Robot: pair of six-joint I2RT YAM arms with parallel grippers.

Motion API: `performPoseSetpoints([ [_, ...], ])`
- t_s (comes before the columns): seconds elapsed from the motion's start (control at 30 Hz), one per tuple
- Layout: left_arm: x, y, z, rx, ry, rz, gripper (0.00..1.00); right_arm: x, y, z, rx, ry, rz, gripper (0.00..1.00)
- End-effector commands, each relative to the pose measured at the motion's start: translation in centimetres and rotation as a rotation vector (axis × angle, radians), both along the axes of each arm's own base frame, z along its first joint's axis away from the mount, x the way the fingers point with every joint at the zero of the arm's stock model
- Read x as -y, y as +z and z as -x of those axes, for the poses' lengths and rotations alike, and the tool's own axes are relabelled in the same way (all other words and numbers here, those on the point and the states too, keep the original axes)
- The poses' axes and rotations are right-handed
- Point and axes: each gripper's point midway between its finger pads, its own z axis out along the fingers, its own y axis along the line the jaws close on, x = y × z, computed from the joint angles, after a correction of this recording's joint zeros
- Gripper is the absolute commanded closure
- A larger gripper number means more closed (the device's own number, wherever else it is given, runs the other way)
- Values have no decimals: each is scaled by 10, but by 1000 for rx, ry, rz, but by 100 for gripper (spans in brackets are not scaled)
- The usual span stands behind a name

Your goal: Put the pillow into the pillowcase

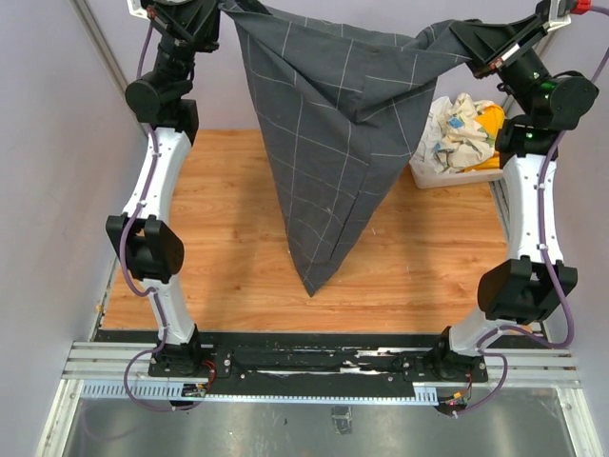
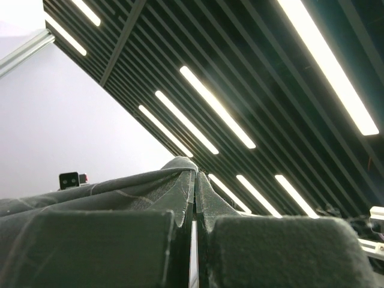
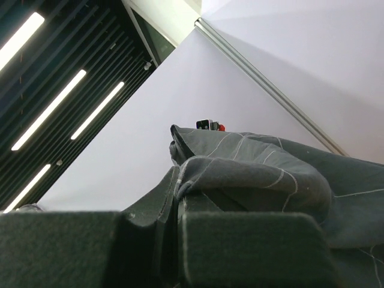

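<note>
- Pillowcase (image 1: 324, 143) is up in the air, strung between both arms. It hangs to a point just above the wooden surface (image 1: 219, 219); whether the tip touches, cannot tell.
- Left pincer (image 1: 211, 17) is clamped on the top left corner. In the left wrist view the pads (image 2: 102, 246) are pressed together with a ridge of grey cloth pinched between them.
- Right pincer (image 1: 476, 43) is clamped on the top right edge. In the right wrist view a thick bunched fold sits in the closed pincer (image 3: 177, 201), and more cloth is caught here than on the left.
- Pillow: not visible in any view. The hanging case shows no clear bulge, so it is probably not inside, but I can't be sure.
- Handling, as a guess: the case is light, limp and thin, with no stiffness. It collapses into folds, so the mouth won't stay open unless both arms spread it.
- It isn't fragile, but it could slip if held by a single layer.
- Best hold: the hem at the open end, one layer per pincer and well apart. Which edge is the open one, cannot tell.
- A tub (image 1: 428, 176) of mixed cloths (image 1: 461, 129) sits at the far right of the surface, near the hanging cloth; avoid snagging it.
</note>
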Motion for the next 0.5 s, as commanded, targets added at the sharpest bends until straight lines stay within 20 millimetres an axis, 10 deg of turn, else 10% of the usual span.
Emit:
performPoseSetpoints([
  [0.0, -6, 16, 30, 2, -156, 72, 100, 6, 10, 18, 84, -47, -4, 100],
  [0.2, 6, 28, 31, 24, -147, 46, 100, 7, -11, 10, 40, -82, 27, 99],
  [0.47, 58, -10, 11, -50, -241, 18, 100, 20, -38, 3, -30, -158, 82, 99],
])
